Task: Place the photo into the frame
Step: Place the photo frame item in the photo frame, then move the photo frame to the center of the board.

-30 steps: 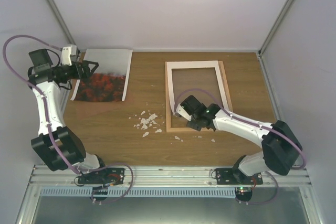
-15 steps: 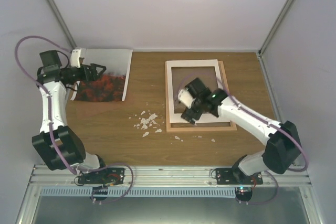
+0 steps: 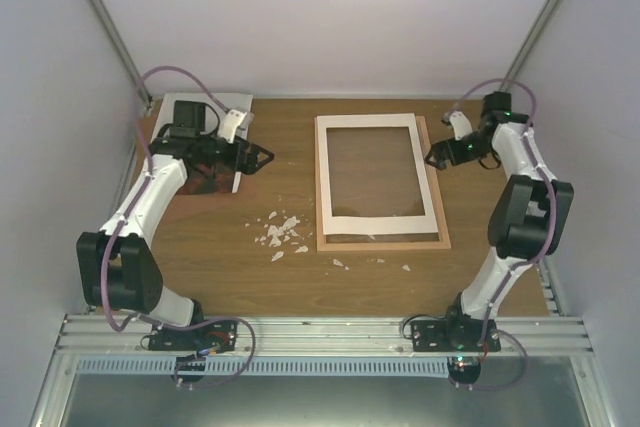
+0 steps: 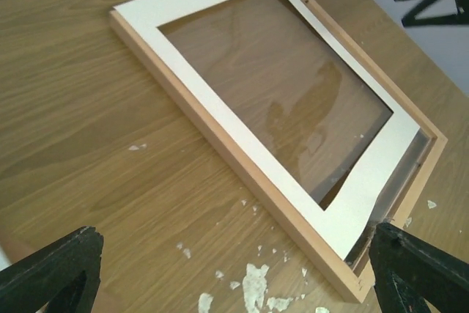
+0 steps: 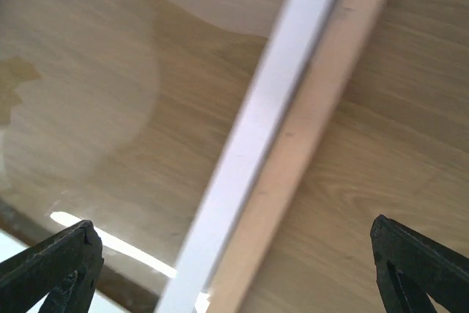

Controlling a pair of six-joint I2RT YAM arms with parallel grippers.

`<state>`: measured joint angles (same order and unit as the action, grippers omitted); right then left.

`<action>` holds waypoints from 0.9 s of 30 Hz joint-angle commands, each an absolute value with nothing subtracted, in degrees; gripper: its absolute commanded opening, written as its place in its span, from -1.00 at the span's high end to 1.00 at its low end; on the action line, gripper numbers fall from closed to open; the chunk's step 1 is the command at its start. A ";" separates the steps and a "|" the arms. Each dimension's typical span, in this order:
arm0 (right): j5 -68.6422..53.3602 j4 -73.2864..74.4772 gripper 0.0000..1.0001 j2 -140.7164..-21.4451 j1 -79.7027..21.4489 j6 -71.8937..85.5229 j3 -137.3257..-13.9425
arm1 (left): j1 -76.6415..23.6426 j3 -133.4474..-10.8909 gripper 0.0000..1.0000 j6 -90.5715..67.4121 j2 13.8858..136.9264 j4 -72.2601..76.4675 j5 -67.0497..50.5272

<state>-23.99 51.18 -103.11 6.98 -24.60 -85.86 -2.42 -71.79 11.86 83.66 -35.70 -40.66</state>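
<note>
- Wood-grain bench [image 3: 200,267] carries everything, with both arm bases at its near edge.
- frame [image 3: 380,243] lies flat, right of the bench centre, long sides running near to far. Light wood rail shows along its right and near sides.
- white mat [image 3: 380,222] lies in the frame. The clear pane [image 3: 375,172] fills its opening, and bench grain shows through the pane.
- Left wrist view: the mat corner nearest the camera looks bent or torn, with a gap beside the rail there.
- photo [image 3: 240,103] lies flat at the far left corner of the bench, well apart from the frame and not in it.
- Most of the photo is hidden under the left arm. Only some white border and a bit of dark red image show.
- left end effector [image 3: 262,158] is just past the photo's right edge and points toward the frame. Its fingers are spread wide with nothing between them.
- right end effector [image 3: 433,159] is just beside the frame's right rail, toward the far right of the bench. Its fingers are spread wide and hold nothing.
- Right wrist view is blurred: the wood rail and a strip of white mat run diagonally below, between the two fingertips. It is well above them.
- white scraps [image 3: 280,232] are scattered on the bench between photo and frame, near the frame's near left corner.
- A few more specks lie just in front of the frame's near rail.
</note>
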 commanded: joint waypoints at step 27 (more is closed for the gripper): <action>-42.01 55.54 -0.99 -122.62 1.33 -27.07 -84.79 | -5.79 -70.96 -0.98 6.60 97.41 -25.28 -41.61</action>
